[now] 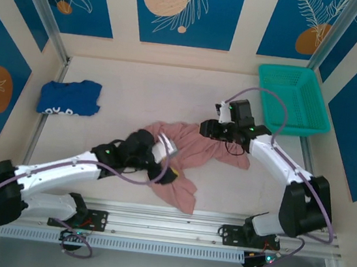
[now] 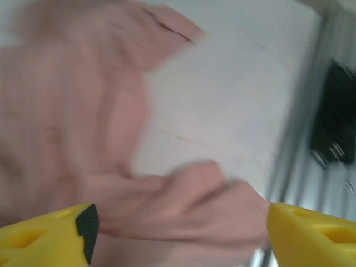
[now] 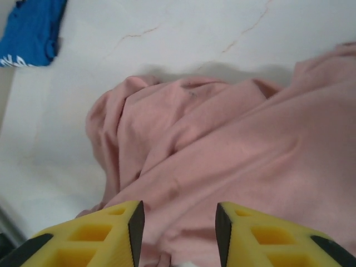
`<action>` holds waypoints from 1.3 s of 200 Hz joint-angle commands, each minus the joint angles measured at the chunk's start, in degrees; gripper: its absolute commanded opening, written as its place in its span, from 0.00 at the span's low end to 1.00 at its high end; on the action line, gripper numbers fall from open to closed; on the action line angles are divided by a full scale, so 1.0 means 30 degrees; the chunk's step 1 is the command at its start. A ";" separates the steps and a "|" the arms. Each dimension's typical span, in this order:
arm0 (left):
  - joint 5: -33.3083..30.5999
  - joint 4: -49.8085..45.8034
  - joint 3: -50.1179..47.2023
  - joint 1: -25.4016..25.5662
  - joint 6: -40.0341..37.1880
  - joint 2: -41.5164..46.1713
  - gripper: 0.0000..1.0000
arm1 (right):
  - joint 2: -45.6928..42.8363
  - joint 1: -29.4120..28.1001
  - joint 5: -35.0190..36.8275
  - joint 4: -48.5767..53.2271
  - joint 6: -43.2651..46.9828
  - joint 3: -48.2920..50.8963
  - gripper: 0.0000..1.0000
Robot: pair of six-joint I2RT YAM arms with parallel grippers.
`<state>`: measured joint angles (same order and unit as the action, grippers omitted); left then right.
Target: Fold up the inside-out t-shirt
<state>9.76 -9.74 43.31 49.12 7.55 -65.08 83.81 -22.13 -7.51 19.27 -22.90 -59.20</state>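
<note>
Overhead and wrist views of a two-arm station. The bench (image 1: 145, 83) is a pale, off-white slab with faint hairline cracks, bordered at its near edge by a metal rail (image 1: 167, 221) that carries both arm bases. Cream wall panels with dark blue leaf-and-disc prints (image 1: 185, 9) enclose the other three sides. A teal mesh basket (image 1: 293, 99) sits at the far right corner; a royal-blue garment (image 1: 69, 97) with white lettering lies bunched near the left wall, well apart from the arms. The inside-out t-shirt (image 1: 193, 145), dusty pink and plain, lies crumpled in the middle of the bench between the two arms, with deep soft folds and one strip trailing toward the rail. The left gripper (image 1: 165, 148) hovers over the shirt's left part; its wrist view, blurred, shows the yellow fingers (image 2: 55, 233) spread wide with pink fabric below. The right gripper (image 1: 206, 129) is over the shirt's far right part, its jaws partly apart above the folds, clamped on nothing that can be seen
</note>
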 commanded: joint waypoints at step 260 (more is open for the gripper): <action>0.0433 -0.0034 0.8682 -0.8241 0.4117 -0.3686 0.00 | 0.1975 -0.1143 0.1123 0.0625 0.5435 -1.1102 0.00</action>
<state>7.42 -10.48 71.92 23.29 21.98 -85.97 102.48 -22.96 -2.48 24.03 -8.99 -97.93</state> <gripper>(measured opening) 0.050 0.064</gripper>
